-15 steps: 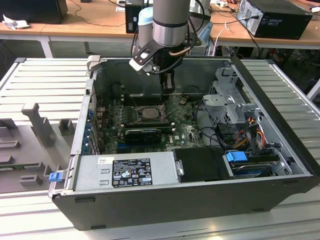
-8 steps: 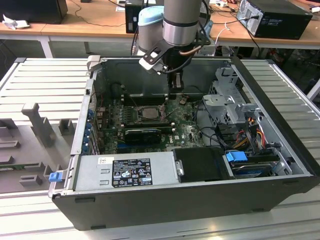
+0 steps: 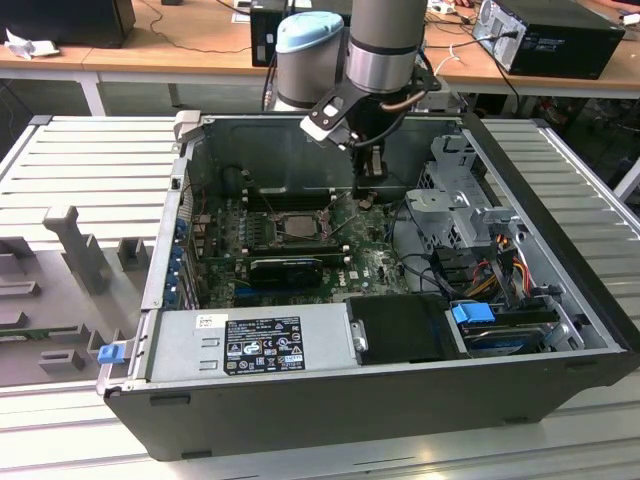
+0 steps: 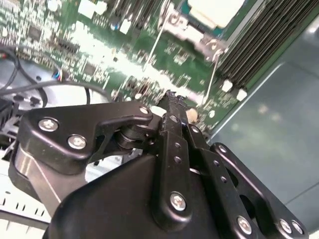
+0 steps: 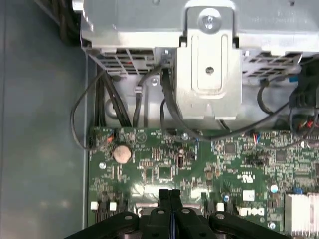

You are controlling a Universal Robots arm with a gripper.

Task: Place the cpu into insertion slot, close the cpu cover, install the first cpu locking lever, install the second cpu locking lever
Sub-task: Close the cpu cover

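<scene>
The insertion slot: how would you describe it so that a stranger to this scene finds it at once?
Inside the open computer case lies a green motherboard. The insertion slot on it is square with a silver rim; the neighbouring RAM slots are long and black.

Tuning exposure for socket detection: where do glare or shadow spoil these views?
Second wrist view: glare washes out the motherboard and socket. First wrist view: bright glare patches on the motherboard just ahead of the gripper fingers, mild shine on the drive cage. Exterior view: the case interior is dim beneath the arm.
</scene>
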